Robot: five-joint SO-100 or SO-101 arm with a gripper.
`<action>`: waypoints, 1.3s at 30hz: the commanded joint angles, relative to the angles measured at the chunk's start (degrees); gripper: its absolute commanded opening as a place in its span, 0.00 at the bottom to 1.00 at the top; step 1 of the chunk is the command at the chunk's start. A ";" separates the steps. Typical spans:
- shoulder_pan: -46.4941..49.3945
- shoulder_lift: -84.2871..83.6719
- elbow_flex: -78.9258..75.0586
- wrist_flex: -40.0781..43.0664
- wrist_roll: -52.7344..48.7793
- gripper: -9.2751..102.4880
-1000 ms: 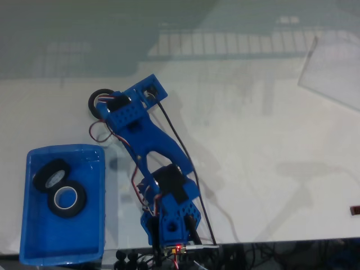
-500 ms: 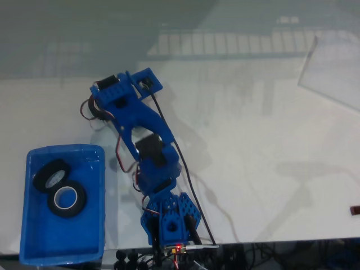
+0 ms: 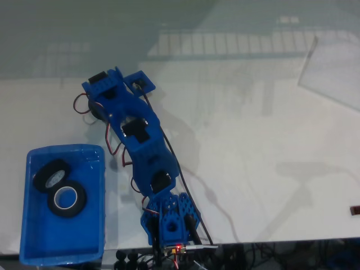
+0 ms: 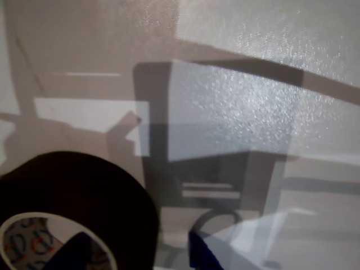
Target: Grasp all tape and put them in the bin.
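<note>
Gripper: blue fingertips straddle the third tape roll's wall; grip uncertain.
Bin: holds two tape rolls.
Table: white.

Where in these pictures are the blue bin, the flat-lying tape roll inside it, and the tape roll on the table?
bin (image 3: 31,247): fixed view, bare floor near its lower left corner.
flat tape roll in the bin (image 3: 79,203): fixed view, black ring right of its pale core.
tape roll on the table (image 4: 84,191): wrist view, black outer band.
</note>
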 commanded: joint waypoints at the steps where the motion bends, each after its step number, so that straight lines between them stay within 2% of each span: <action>1: -0.97 -1.32 -3.87 -0.88 -0.79 0.22; 4: -1.05 -1.85 -3.87 -2.37 -0.62 0.08; 14: 1.05 4.92 -2.99 -2.55 1.49 0.08; 25: 1.85 37.53 10.20 -1.76 0.79 0.08; 32: -9.14 58.27 18.37 3.60 -1.23 0.08; 39: -29.62 70.40 21.45 11.60 -2.90 0.08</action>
